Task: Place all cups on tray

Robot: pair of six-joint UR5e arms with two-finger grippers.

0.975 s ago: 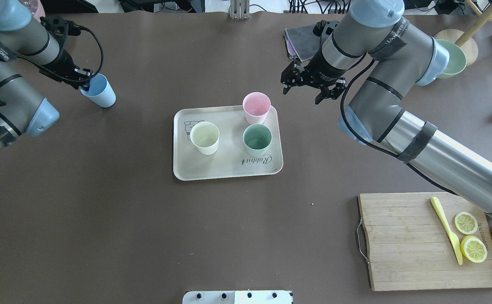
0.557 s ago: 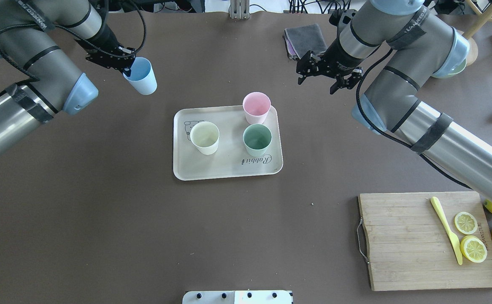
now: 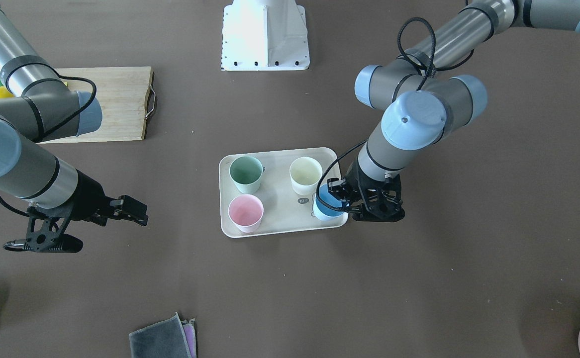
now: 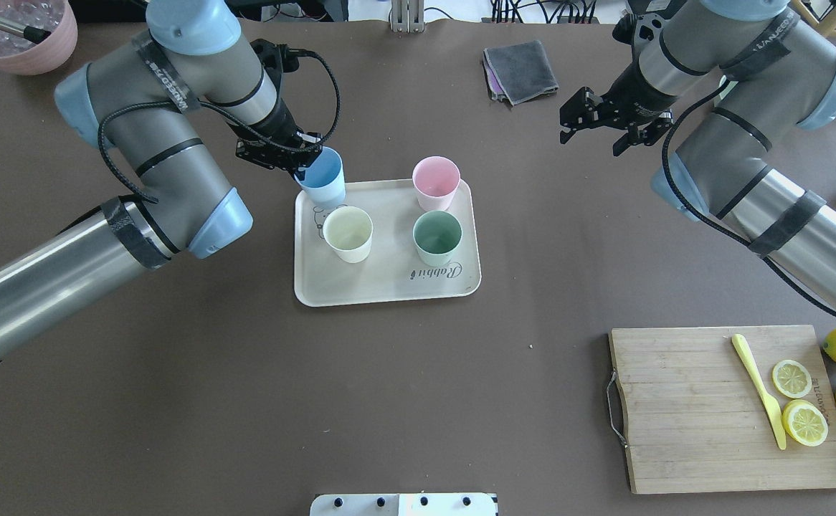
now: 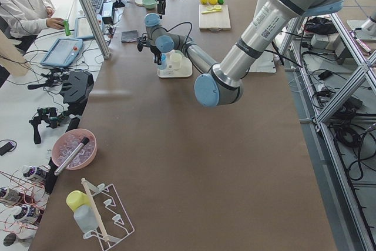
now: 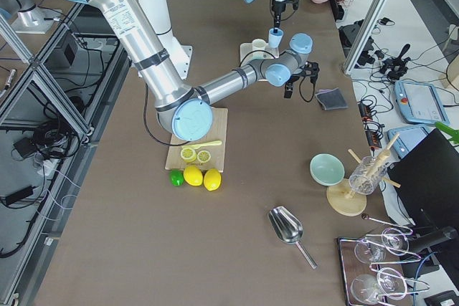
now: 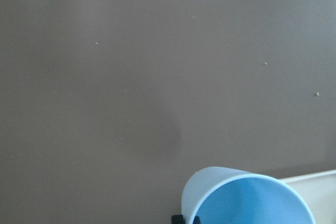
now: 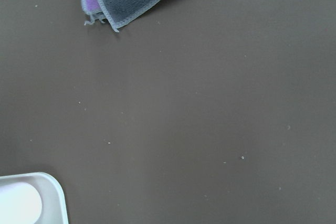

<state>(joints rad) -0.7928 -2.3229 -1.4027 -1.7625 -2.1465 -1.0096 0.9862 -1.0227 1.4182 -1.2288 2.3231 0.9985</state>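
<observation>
The cream tray (image 4: 382, 287) with the rabbit drawing lies mid-table and also shows in the front-facing view (image 3: 275, 224). On it stand the pale pink cup (image 4: 436, 179), the mint green cup (image 4: 437, 236) and the cream white cup (image 4: 348, 233). My left gripper (image 4: 303, 166) is shut on the rim of the light blue cup (image 4: 323, 183) and holds it tilted over the tray's far left corner, by the rabbit drawing. I cannot tell whether it touches the tray. The left wrist view shows the blue cup's rim (image 7: 247, 198). My right gripper (image 4: 590, 142) is open and empty, right of the tray.
A folded grey cloth (image 4: 522, 68) lies at the back, near my right gripper. A wooden cutting board (image 4: 683, 423) with a yellow knife and lemon slices sits at the front right, with lemons beside it. A pink bowl (image 4: 27, 39) stands at the back left corner.
My left arm has carried the light blue cup rightward from the table's left side to the tray's far left corner. My right gripper has drawn back, right and away from the tray.
</observation>
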